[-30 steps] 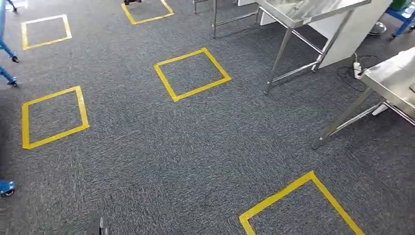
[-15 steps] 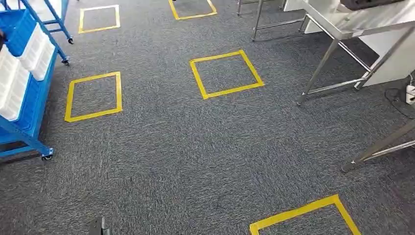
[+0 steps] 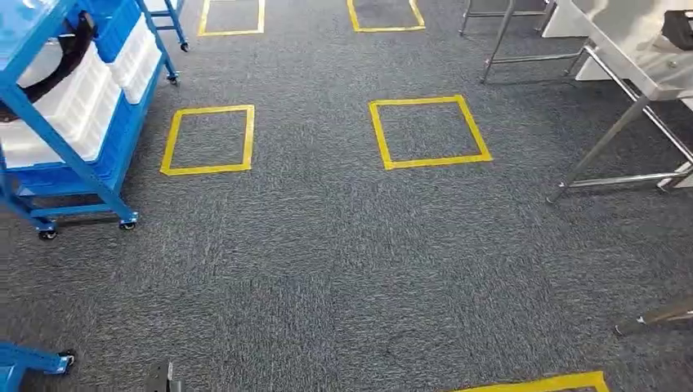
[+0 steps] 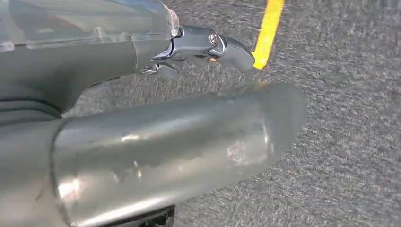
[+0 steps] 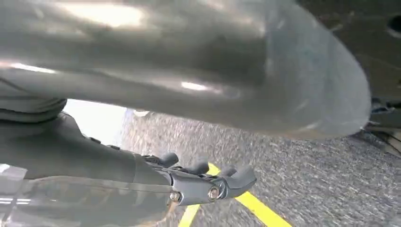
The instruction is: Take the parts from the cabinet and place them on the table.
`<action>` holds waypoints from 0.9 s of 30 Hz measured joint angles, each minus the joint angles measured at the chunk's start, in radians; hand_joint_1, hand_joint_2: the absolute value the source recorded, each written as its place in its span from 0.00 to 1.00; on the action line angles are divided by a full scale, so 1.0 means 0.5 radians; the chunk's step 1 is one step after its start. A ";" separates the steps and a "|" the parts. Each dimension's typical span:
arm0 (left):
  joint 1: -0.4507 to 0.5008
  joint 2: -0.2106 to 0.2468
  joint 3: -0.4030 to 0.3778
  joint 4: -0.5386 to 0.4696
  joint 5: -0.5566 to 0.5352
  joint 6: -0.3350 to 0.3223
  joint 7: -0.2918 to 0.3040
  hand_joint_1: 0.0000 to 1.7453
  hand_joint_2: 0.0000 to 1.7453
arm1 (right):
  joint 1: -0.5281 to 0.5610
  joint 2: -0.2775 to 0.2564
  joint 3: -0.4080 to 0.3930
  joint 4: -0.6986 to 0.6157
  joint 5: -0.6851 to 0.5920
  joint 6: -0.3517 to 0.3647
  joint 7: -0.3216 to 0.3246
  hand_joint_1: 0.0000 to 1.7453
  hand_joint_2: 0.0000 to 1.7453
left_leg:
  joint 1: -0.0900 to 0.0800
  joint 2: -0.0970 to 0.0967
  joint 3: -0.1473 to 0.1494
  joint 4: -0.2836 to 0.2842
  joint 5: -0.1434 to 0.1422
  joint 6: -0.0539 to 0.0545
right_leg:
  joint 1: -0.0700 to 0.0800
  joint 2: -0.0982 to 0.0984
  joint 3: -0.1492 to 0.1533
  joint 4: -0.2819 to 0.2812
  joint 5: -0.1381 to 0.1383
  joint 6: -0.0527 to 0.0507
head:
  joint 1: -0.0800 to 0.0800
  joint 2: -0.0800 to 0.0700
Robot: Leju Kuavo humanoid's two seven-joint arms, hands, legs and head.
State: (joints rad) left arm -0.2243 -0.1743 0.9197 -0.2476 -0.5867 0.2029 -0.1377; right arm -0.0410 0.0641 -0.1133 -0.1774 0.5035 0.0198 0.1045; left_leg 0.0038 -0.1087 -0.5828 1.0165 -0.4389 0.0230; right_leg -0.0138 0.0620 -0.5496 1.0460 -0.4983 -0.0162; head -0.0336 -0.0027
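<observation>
The blue wheeled cabinet [image 3: 82, 175] stands at the left of the head view, with white bins [image 3: 82, 102] on its slanted shelves. A black curved part [image 3: 72, 51] lies in an upper bin. The steel table [image 3: 629, 49] is at the far right, and a dark object [image 3: 678, 28] rests on its top. My left hand [image 4: 156, 123] hangs over the grey carpet, its fingers [image 4: 203, 45] stretched out and apart from the thumb, holding nothing. My right hand [image 5: 189, 61] hangs the same way, with its fingers [image 5: 208, 184] extended and nothing in them.
Yellow tape squares [image 3: 211, 170] [image 3: 429, 162] mark the carpet between cabinet and table. A second blue frame's foot [image 3: 24, 359] is at the lower left. A leg of another steel table [image 3: 662, 314] reaches in at the lower right.
The camera has turned left: the whole scene slid to the right and the blue cabinet came into the picture from the left edge. The tables have moved toward the right edge.
</observation>
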 joint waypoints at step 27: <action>-0.012 0.021 -0.005 0.000 0.015 -0.006 0.024 0.00 0.00 | -0.004 0.005 -0.002 0.000 0.013 0.021 0.013 0.00 0.00 | -0.001 0.106 -0.003 -0.005 0.001 0.004 | -0.006 -0.135 -0.220 0.523 -0.301 0.040 | 0.000 0.000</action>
State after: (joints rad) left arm -0.2301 -0.1640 0.9174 -0.2476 -0.5791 0.1999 -0.1255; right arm -0.0432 0.0664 -0.1144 -0.1774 0.5100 0.0305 0.1110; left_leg 0.0035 -0.0557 -0.5841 1.0142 -0.4386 0.0251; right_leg -0.0170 -0.0055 -0.6595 1.3076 -0.6488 0.0038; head -0.0336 -0.0027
